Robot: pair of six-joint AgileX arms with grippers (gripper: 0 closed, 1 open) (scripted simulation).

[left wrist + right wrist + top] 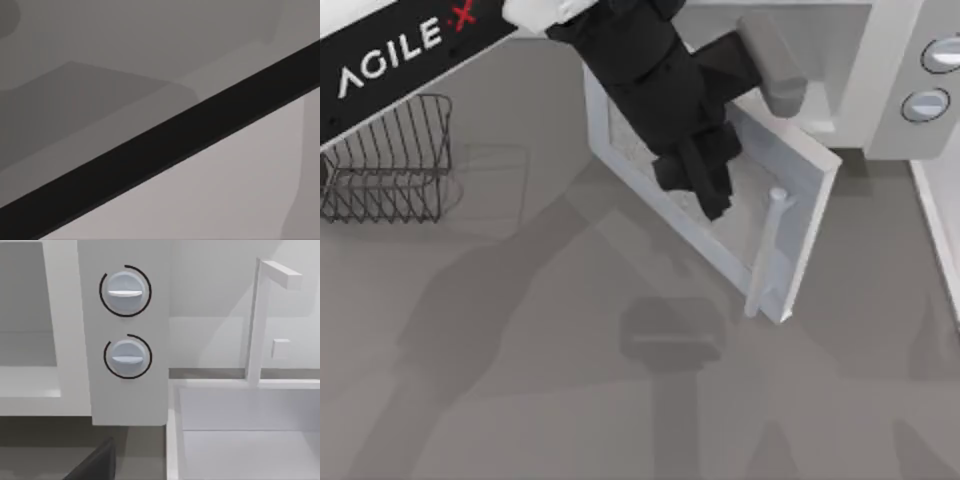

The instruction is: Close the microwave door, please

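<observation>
Ok so left arm is doing the work here, coming in from abt 12 o'clock of the top view and reaching down toward centre, black links laid right across the microwave door. Its left gripper sits over the door's window, tip pointing roughly 5 o'clock. Can't tell if the claw is wide or narrow, it's just a black lump from above, and the left wrist view gives me a grey panel w/ a black diagonal band, no fingers to read. Door is swung out abt halfway: long axis runs from the hinge side at 11 o'clock down to the free edge at 5 o'clock, w/ the silver handle along that free edge, just past the gripper tip at its 4-5 o'clock. Microwave body is further back, upper right, cavity open behind the door, two knobs at the far right. What matters imo: the gripper is on the outer face, between hinge and handle, so the push has to go toward the cavity at abt 1-2 o'clock, and closer to the handle gives better leverage. Right arm is parked off to the right, its wrist cam looking at the knobs. Wire rack at 9-10 o'clock, well apart, not involved.
</observation>
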